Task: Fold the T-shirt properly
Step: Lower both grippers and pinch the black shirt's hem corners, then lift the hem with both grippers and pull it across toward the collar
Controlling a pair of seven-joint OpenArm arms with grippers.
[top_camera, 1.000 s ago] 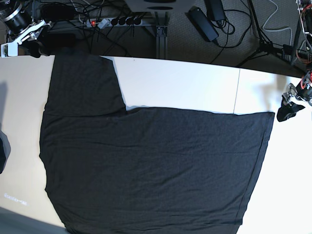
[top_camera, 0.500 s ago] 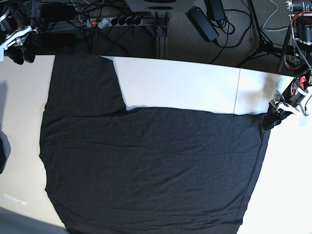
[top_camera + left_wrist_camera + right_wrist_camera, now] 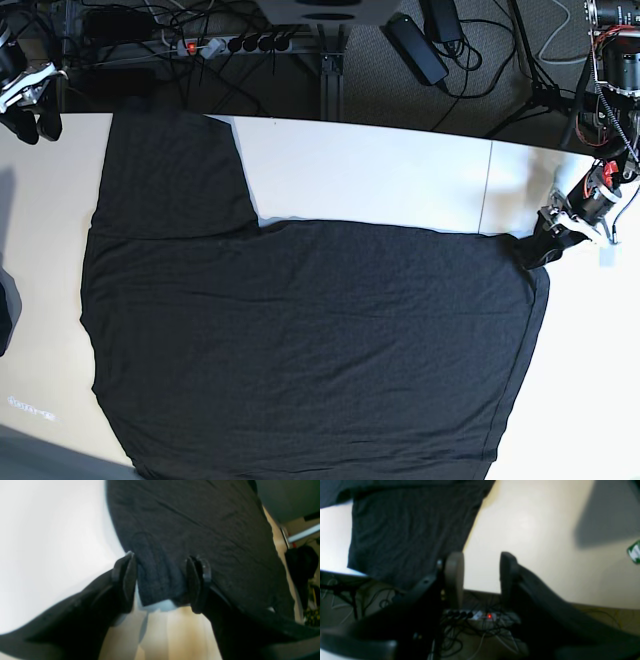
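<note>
Left wrist view: left gripper [image 3: 161,582] jaws apart, straddling the black T-shirt's [image 3: 310,340] corner near the table's [image 3: 400,175] edge.

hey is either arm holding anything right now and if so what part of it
Nothing is gripped yet. The left gripper straddles the T-shirt hem corner, fingers apart. The right gripper is open and empty.

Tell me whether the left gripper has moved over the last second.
Yes. In the base view the left gripper has shifted leftward from bare table onto the T-shirt hem corner, which now sits between its open jaws.
</note>
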